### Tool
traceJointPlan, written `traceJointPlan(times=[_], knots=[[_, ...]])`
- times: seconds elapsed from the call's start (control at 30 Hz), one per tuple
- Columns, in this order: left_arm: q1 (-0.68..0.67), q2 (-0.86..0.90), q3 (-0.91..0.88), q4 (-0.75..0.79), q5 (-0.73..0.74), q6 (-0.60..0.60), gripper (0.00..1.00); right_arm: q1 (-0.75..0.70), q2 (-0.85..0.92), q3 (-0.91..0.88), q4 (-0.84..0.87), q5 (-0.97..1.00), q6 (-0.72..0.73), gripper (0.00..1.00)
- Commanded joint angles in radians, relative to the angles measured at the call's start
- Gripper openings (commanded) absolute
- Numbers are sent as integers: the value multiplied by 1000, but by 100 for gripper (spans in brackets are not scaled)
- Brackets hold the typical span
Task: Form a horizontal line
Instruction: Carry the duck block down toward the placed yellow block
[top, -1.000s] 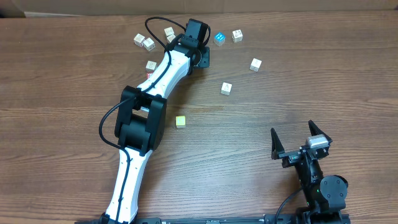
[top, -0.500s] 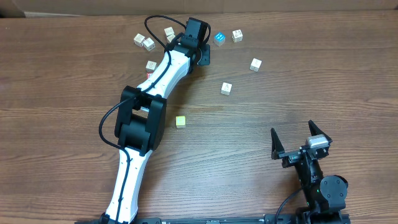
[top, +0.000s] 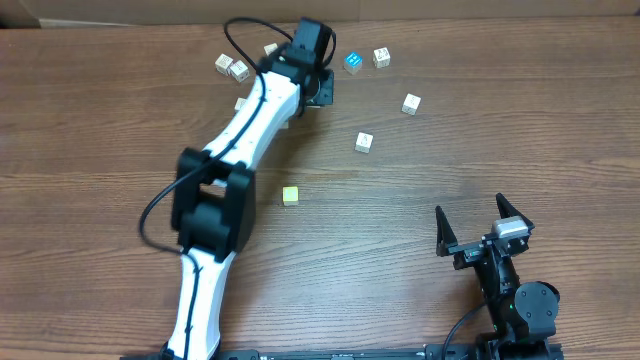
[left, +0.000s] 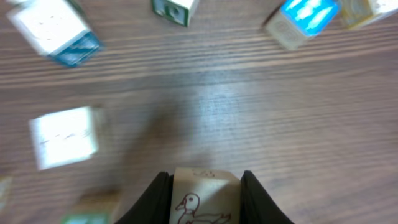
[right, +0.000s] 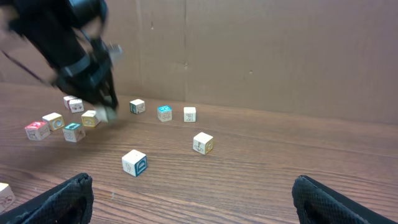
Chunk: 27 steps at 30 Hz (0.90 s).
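Left arm (top: 245, 125) reaches to the far side of the wood-grain table (top: 100, 150), where the left gripper (left: 204, 178) is clamped on a cream cube w/ a duck drawing (left: 205, 202), one black finger (left: 152, 199) flat against each side. Around it the lettered cubes lie in a loose scatter, not a row. In the overhead view the blue cube (top: 352, 62) sits just right of the gripper, w/ a white cube (top: 381, 57) beside it. The pale yellow cube (right: 203, 142) lies nearer & further right. The red-faced cube (right: 37, 130) is at the left end of the cluster, a teal-faced cube (right: 73, 132) beside it. Wrist cam is blurred; the held cube is lifted clear of the surface. A yellow-green cube (top: 290, 195) sits alone mid-table, well apart from the rest. Right gripper (top: 469, 206) waits at the near edge, jaws spread wide, nothing between them. Cardboard wall (right: 280, 50) backs the scene.
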Motion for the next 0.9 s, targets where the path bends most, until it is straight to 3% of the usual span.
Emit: traceJointPlan(times=[0.0,0.23,0.43,0.67,0.87], knots=[[-9,-204,14,-96,5,4,4,-2,-10,-10,5,1,-1,100],[-35,-363,13,-334,5,-40,4,-2,-10,-10,5,1,-1,100],[-61,-389,13,-514,4,-46,4,-2,-10,-10,5,1,-1,100],[-50,-388,9,-676,-176,-148,4,-2,-10,-10,5,1,-1,100],[-24,-388,-4,-763,-200,-185,4,-2,-10,-10,5,1,-1,100]])
